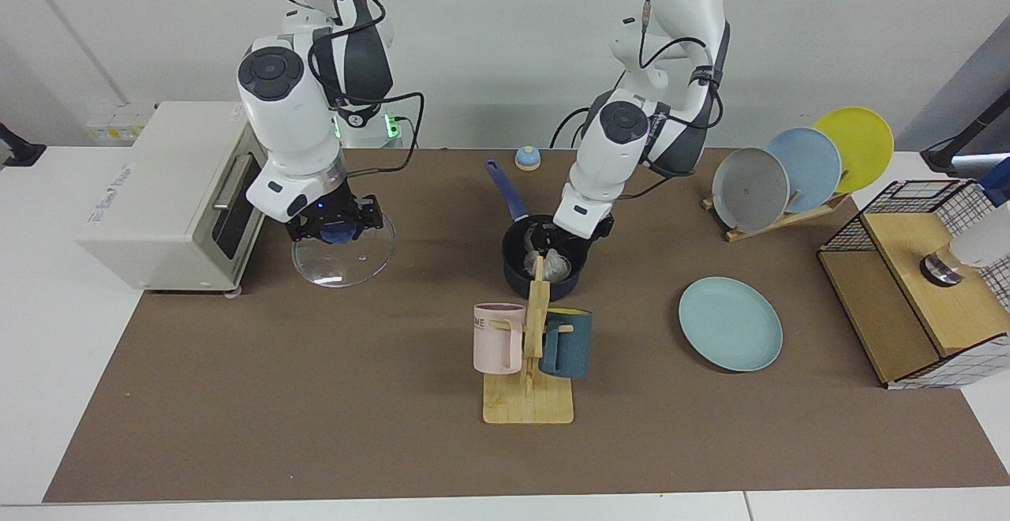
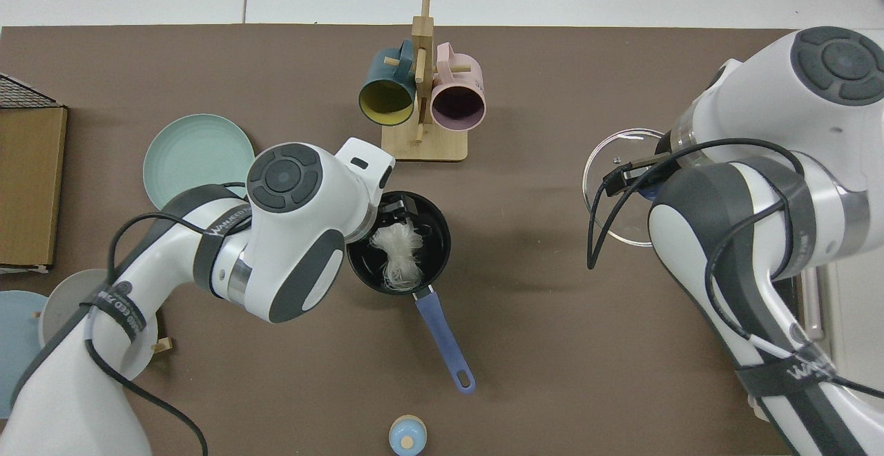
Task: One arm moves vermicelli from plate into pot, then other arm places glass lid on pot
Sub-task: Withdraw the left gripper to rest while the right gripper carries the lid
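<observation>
On the surface (image 1: 316, 426) nearest the camera stands a wooden mug rack (image 1: 530, 363) with a pink mug and a teal mug. Off to the side lies the bare teal plate (image 1: 731, 324). Behind the rack sits the pot (image 1: 544, 260), the vermicelli (image 2: 399, 252) inside it. My left gripper (image 1: 562, 238) hangs just above the pot's rim, its fingers spread and apart from the noodles. At about that depth, near the toaster oven (image 1: 166, 189), my right gripper (image 1: 334, 227) pinches the knob of the glass lid (image 1: 343, 256), which is lifted off the surface.
</observation>
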Robot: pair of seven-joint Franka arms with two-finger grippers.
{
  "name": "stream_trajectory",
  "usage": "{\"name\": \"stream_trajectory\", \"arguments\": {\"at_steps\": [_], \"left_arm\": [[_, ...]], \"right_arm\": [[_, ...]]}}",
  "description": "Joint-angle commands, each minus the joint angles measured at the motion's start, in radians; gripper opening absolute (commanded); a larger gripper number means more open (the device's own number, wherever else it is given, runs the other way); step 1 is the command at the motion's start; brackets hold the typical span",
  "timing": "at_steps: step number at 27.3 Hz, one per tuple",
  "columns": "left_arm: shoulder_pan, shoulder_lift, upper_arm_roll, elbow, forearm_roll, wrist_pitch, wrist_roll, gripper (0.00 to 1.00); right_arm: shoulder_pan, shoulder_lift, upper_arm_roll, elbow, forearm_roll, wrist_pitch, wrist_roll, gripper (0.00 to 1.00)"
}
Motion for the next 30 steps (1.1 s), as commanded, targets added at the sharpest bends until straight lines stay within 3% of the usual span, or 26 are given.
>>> {"name": "stream_trajectory", "arguments": {"at_steps": [1,6,13,15,19,24,30], "left_arm": [[-0.002,-0.044,0.069,0.115,0.016,-0.169,0.100,1.00],[0.003,-0.107,0.169,0.158,0.000,-0.272,0.250,1.00],[-0.017,-0.211,0.356,0.155,-0.054,-0.364,0.454,1.00],[-0.023,-0.230,0.408,0.151,-0.066,-0.387,0.538,1.00],[-0.023,-0.250,0.477,0.132,-0.079,-0.394,0.641,1.00],[-0.022,-0.253,0.493,0.135,-0.082,-0.390,0.649,1.00],[-0.023,-0.254,0.468,0.155,-0.071,-0.404,0.646,1.00]], "right_arm": [[-0.004,-0.101,0.073,-0.149,0.013,0.105,0.120,0.00],[-0.002,-0.087,0.196,-0.131,-0.006,0.112,0.307,0.00],[-0.001,-0.029,0.322,-0.087,-0.011,0.149,0.522,0.00],[0.001,0.009,0.351,-0.060,-0.039,0.149,0.578,0.00],[0.014,0.088,0.438,-0.040,-0.164,0.148,0.736,0.00],[0.040,0.197,0.491,0.071,-0.209,0.134,0.882,0.00],[0.105,0.313,0.491,0.188,-0.264,0.134,0.987,0.00]]}}
